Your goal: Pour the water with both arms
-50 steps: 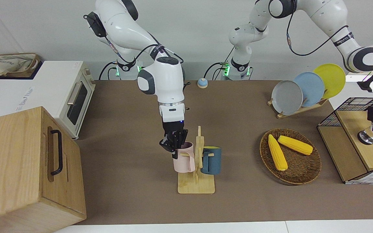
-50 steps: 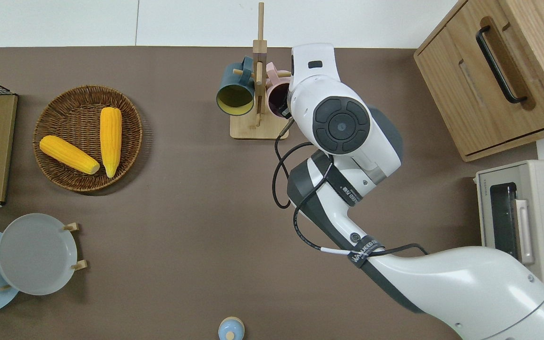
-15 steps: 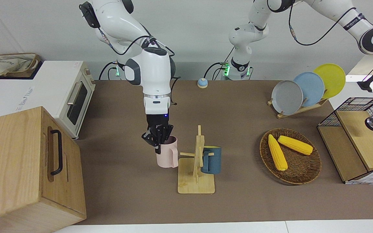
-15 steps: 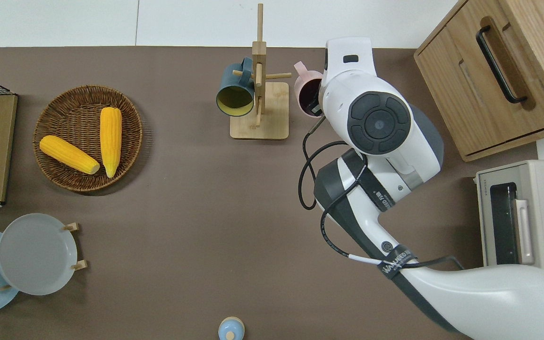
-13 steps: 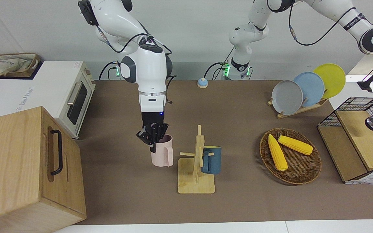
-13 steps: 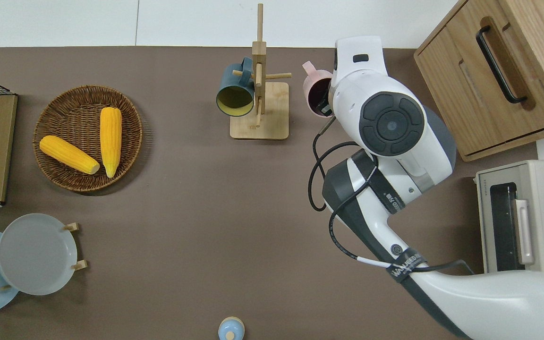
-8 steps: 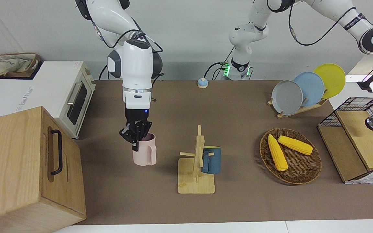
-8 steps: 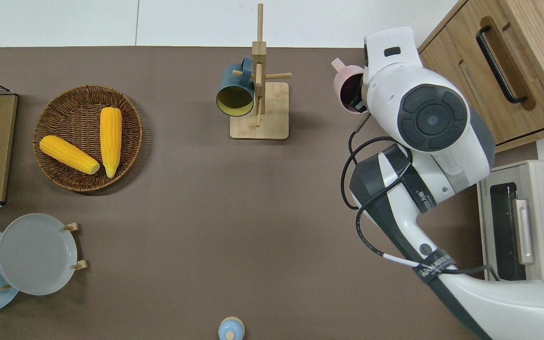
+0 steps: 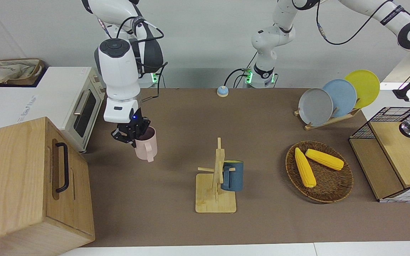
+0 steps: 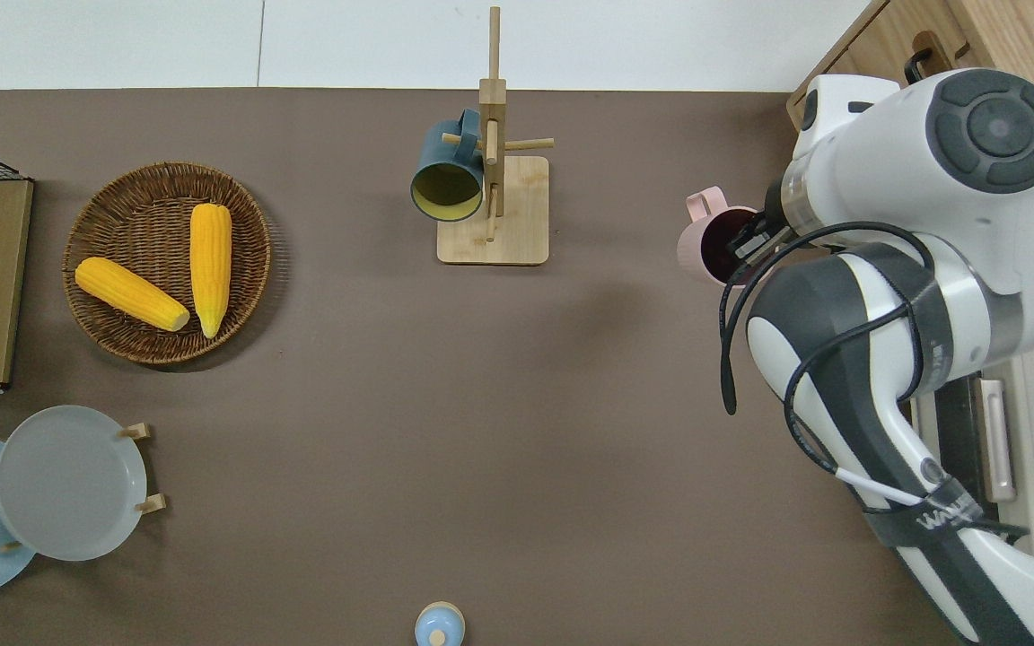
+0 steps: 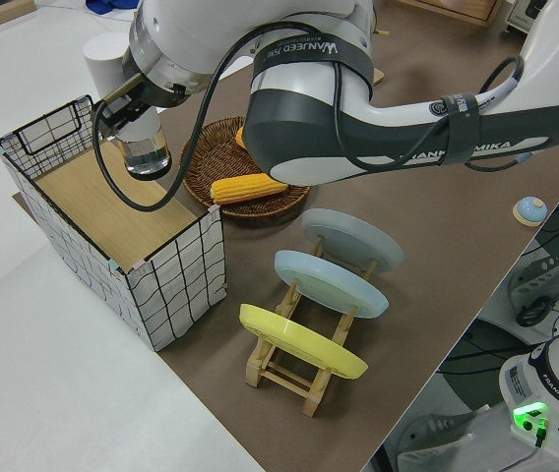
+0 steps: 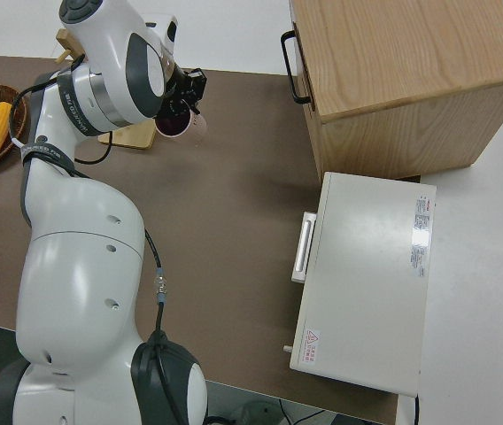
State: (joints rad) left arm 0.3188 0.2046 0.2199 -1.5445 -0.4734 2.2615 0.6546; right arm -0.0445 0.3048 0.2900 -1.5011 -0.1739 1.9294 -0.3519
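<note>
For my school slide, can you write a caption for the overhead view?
Right gripper carries a pink mug away from the wooden mug rack.

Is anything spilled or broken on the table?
Nothing looks spilled or broken. The pink mug is off the wooden rack, gripped at its rim by the right gripper, while the blue mug hangs there.

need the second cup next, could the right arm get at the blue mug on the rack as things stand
Probably not at once: the right gripper is shut on the pink mug, off the table. The blue mug hangs on the wooden rack with nothing around it, so the way looks free once the pink mug is set down.
</note>
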